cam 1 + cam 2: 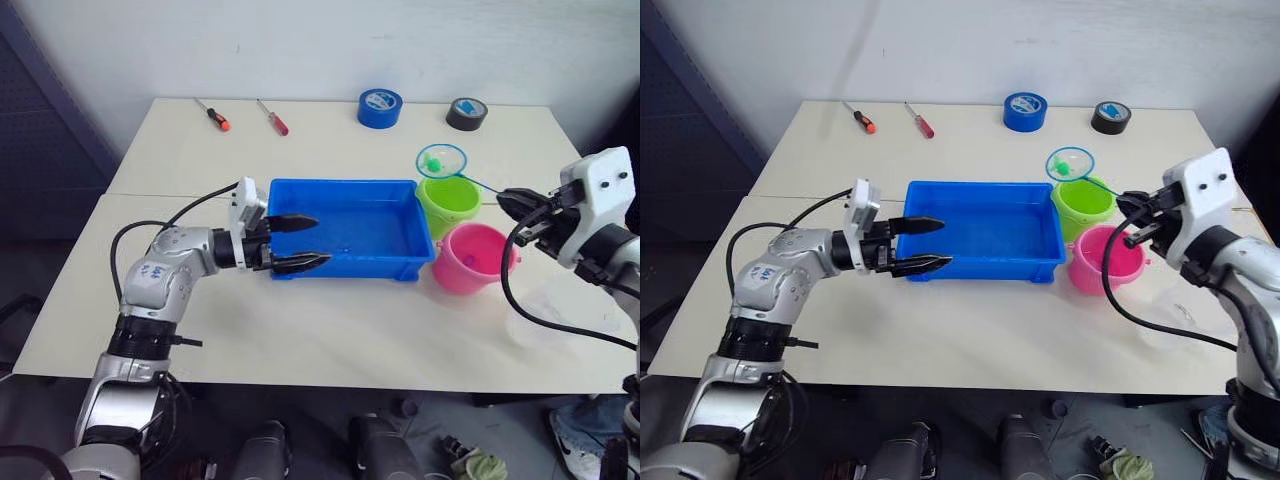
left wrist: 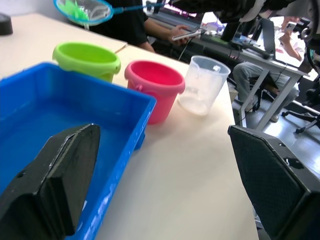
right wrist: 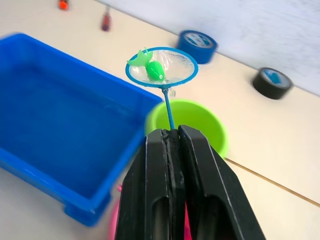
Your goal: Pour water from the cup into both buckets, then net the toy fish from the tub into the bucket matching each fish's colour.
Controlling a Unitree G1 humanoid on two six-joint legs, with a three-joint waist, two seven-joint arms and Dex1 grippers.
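The blue tub holds shallow water in the middle of the table. My left gripper is open at the tub's left end, one finger over the water and the other outside the front wall. To the tub's right stand the lime green bucket and, nearer, the pink bucket. My right gripper is shut on the net's thin handle. The net's blue hoop hangs just above the green bucket with a green toy fish in it. The clear cup stands upright beside the pink bucket.
Two screwdrivers lie at the back left of the table. A blue tape roll and a black tape roll sit at the back. People sit at desks beyond the table's right edge.
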